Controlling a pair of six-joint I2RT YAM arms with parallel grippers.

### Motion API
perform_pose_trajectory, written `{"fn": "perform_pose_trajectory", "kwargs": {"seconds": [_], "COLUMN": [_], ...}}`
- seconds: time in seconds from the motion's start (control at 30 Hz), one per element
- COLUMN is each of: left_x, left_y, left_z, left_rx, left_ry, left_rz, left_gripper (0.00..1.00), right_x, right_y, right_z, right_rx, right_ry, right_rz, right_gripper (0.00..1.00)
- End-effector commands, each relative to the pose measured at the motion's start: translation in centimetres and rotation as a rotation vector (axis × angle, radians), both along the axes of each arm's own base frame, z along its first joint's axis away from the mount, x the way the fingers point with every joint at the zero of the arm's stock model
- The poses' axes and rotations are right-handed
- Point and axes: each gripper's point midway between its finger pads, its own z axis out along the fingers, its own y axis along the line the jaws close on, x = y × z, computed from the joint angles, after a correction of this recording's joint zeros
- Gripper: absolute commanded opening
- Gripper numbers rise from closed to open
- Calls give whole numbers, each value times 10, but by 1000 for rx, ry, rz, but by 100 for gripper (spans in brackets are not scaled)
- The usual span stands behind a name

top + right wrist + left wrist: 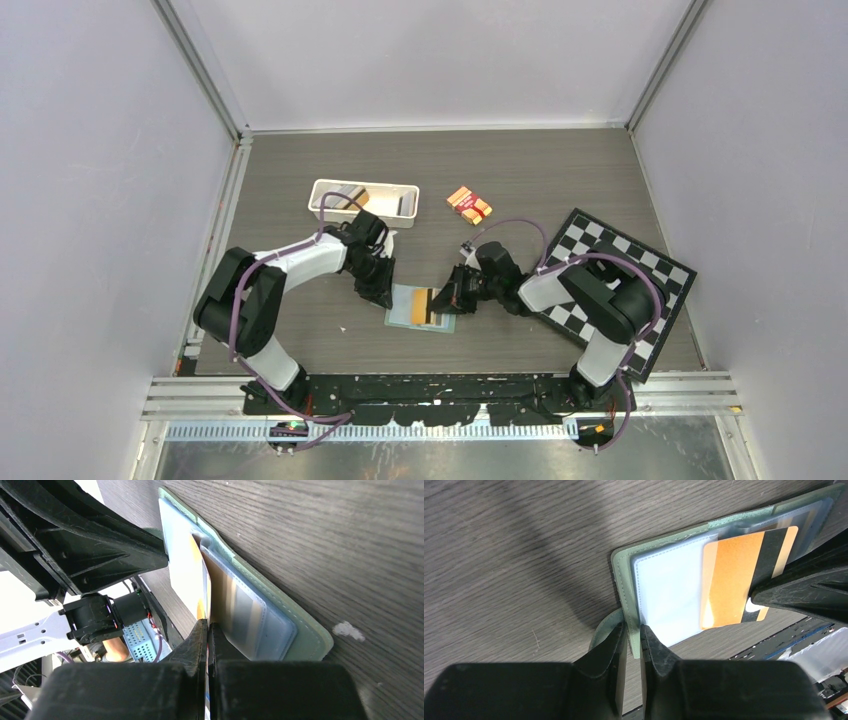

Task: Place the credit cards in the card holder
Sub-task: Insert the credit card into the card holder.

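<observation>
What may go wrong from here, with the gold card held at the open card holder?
1. The right gripper pinches the gold card by one end only; if it catches on a pocket lip, it may bend or slip.
2. The left gripper holds the card holder only by its thin edge; a push might pull it free.

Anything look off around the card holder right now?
Nothing damaged. The gold card, pinched by the right end effector, isn't fully in the card holder; a small white fleck marks the table beside it.
</observation>
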Motion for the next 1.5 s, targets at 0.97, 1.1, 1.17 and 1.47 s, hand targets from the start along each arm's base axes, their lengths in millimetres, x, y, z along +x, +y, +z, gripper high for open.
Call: {"fn": "perform_pose_trajectory", "kwargs": {"seconds": [0.97, 1.1, 1.17, 1.47], "left_x": [5, 5, 4, 3], "left_y": [-8, -10, -10, -14], "left_z": [2, 1, 2, 2], "left_rx": [-29, -41, -45, -64], "left_ry": [-1, 5, 6, 17], "left_rz": [-10, -14, -15, -20], "left_gripper": [0, 0, 0, 0], "right_x": [10, 9, 9, 10], "right_y": [-26, -15, -10, 8], "right_z": [-10, -7, -6, -3], "right_rx": [-335, -327, -324, -304], "right_ry": [-57, -61, -60, -76], "right_rz": [-15, 3, 11, 40], "right_gripper": [32, 32, 32, 30]}}
